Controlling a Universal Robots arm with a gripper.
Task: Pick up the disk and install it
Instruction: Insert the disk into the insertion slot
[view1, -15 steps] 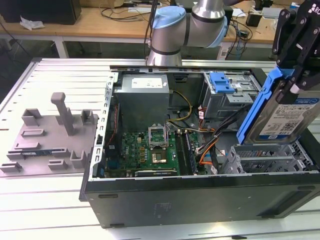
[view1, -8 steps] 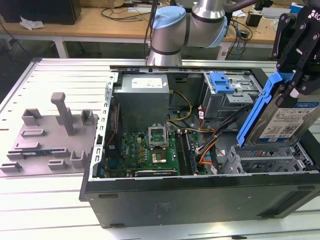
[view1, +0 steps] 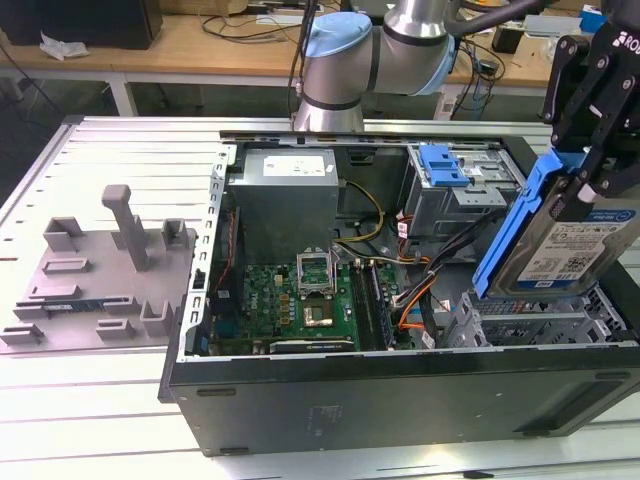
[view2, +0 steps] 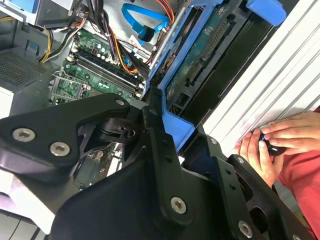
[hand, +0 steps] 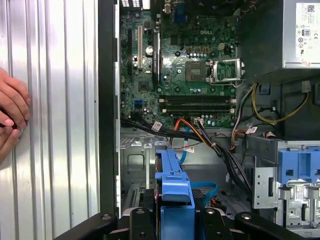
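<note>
1. Exterior view: the gripper is clamping the disk by its upper end and holding it above the drive cage, at the exterior view's right of the open computer case. The disk's long axis is running nearly upright, with the top leaning to the exterior view's right and the label facing the camera. The case is holding a motherboard, a power supply and cables.
2. Second wrist view: the gripper is squeezing the disk by its blue frame, and the disk's circuit-board side is showing. A person's hands are lying on the ribbed table.
3. First wrist view: the disk is showing edge-on between the black gripper links, pointing into the case short of the motherboard.
</note>
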